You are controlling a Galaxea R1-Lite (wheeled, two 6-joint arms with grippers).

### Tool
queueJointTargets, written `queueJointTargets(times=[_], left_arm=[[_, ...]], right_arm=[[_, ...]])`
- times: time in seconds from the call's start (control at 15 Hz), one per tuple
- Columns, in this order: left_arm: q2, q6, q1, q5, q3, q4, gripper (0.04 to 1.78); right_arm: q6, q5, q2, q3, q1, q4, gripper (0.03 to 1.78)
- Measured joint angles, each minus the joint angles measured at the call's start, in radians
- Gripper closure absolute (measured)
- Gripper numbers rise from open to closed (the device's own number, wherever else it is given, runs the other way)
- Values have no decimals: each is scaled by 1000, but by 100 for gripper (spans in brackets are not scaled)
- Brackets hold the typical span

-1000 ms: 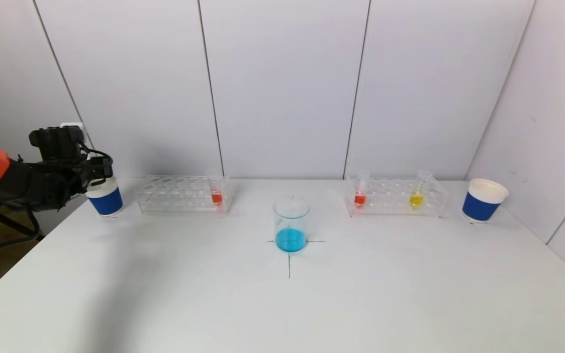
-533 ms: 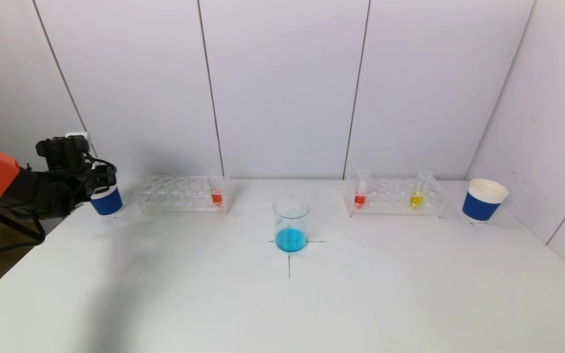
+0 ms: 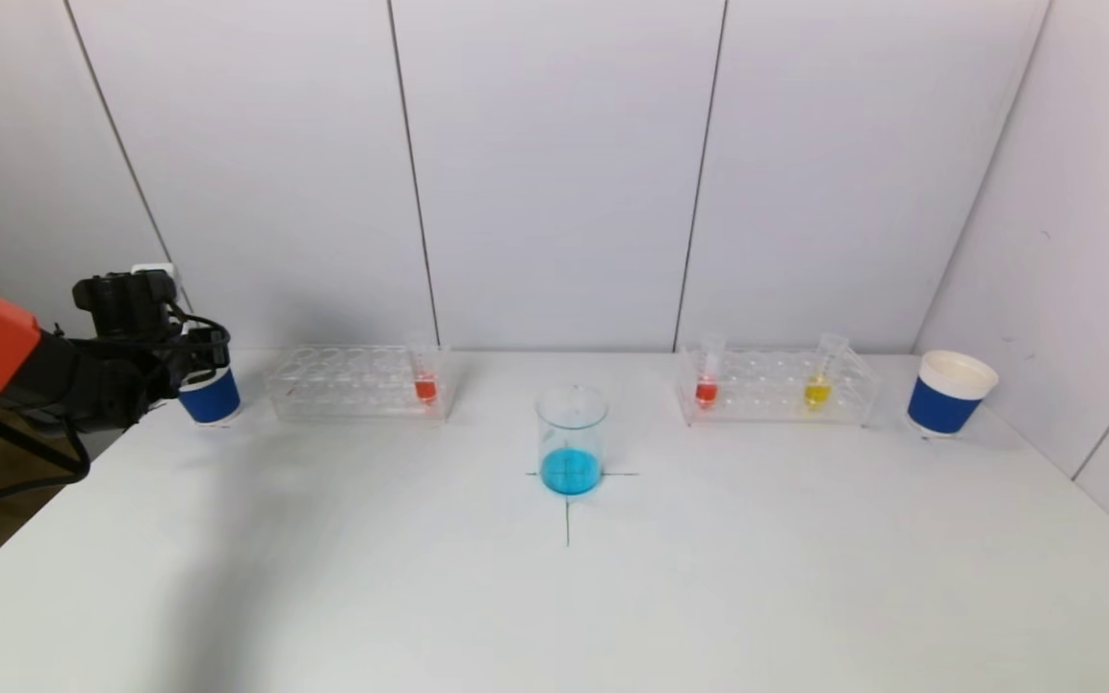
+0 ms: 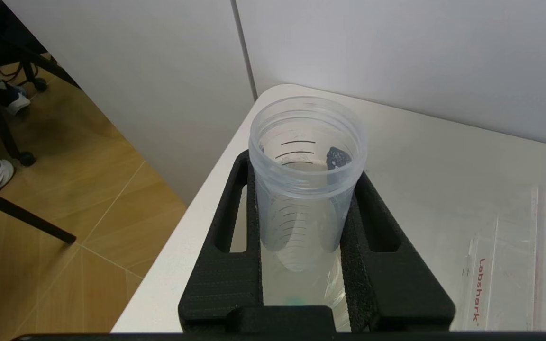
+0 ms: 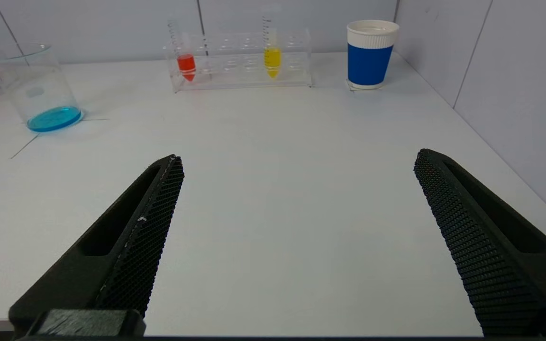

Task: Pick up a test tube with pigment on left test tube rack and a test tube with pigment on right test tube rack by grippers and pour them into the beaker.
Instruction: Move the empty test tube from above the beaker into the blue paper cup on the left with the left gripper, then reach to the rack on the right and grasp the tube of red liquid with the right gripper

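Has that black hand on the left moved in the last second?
Yes. The left hand has sunk lower against the blue cup, now covering its white rim, with an empty tube in its grip.

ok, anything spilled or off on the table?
No spill visible. The yellow tube stands straight in the right rack. Left gripper clamps an empty tube at the left blue cup; right gripper is open, idle.

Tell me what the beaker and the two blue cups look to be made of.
Beaker: clear glass or hard plastic, glossy; blue liquid shows through. Blue cups: likely paper, matte blue sleeve with a white rim on the right one.
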Motion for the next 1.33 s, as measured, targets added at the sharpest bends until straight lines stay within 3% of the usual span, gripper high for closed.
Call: queueJointTargets(times=[0.27,0.47,0.93,1.13,1.33], left_arm=[[-1,-4,0,0,0,1,133],[-1,-4,1,1,1,6,121],[-2,-4,6,0,-1,1,24],[-4,-4,7,0,-1,1,5],[-8,-4,6,0,0,1,4]], right_arm=[[-1,0,0,0,0,0,4],[0,0,0,0,0,0,4],[0,0,0,0,0,0,4],[0,0,0,0,0,0,4],[0,0,0,0,0,0,4]])
